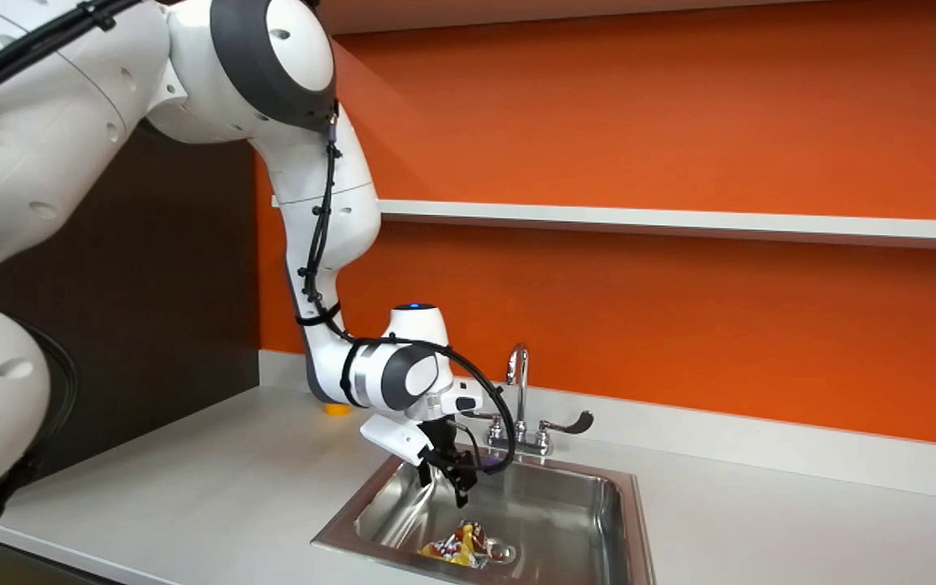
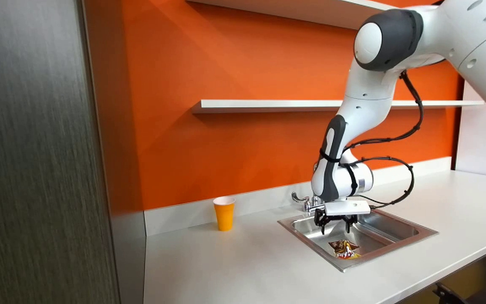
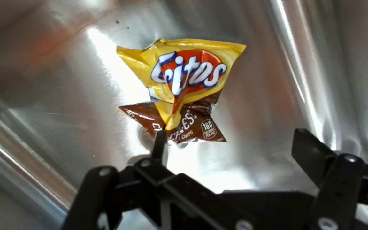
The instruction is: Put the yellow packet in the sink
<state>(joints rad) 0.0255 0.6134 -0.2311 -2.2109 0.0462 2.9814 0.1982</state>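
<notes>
The yellow packet lies crumpled on the floor of the sink, yellow and brown with a red label; it shows in both exterior views point(image 1: 460, 548) point(image 2: 344, 250) and the wrist view point(image 3: 200, 68). The sink is a steel basin with a flat rim point(image 1: 635, 524) point(image 2: 399, 248); its floor fills the wrist view point(image 3: 260, 105). My gripper point(image 1: 444, 492) point(image 2: 335, 232) point(image 3: 230, 134) is open and empty, with its fingers pointing down above the packet, apart from it. In the wrist view one fingertip overlaps the packet's brown edge; the other is over bare steel.
A yellow-orange cup point(image 2: 224, 214) stands upright on the counter near the back wall, mostly hidden behind the arm in an exterior view point(image 1: 337, 409). The chrome faucet point(image 1: 519, 390) and its lever handles point(image 1: 569, 424) stand behind the sink, close to the arm. A white shelf point(image 1: 679, 221) runs along the orange wall.
</notes>
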